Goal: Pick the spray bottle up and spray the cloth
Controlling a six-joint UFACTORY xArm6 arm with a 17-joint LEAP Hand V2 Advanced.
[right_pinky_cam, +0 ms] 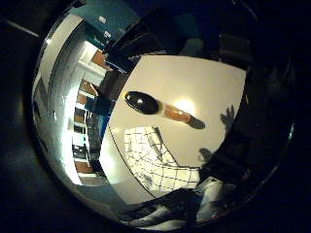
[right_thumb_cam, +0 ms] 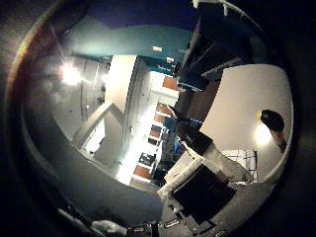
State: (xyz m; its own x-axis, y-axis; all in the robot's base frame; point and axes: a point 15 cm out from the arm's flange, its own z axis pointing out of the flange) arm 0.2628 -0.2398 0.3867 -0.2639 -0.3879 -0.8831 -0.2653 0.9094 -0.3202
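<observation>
spray bottle [right_pinky_cam: 160, 108] stands upright mid-table [right_pinky_cam: 204, 82], untouched; checked cloth [right_pinky_cam: 155, 165] near table edge; hand [right_thumb_cam: 207, 173] state indeterminable.

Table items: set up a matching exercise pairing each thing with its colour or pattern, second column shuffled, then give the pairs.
Things:
1. spray bottle
2. cloth
3. spray bottle's top
4. table

Looks:
A. glossy black
B. white with a dark grid
C. plain pale surface
D. orange and see-through, standing upright

Pairs: 1-D, 2-B, 3-A, 4-C
</observation>
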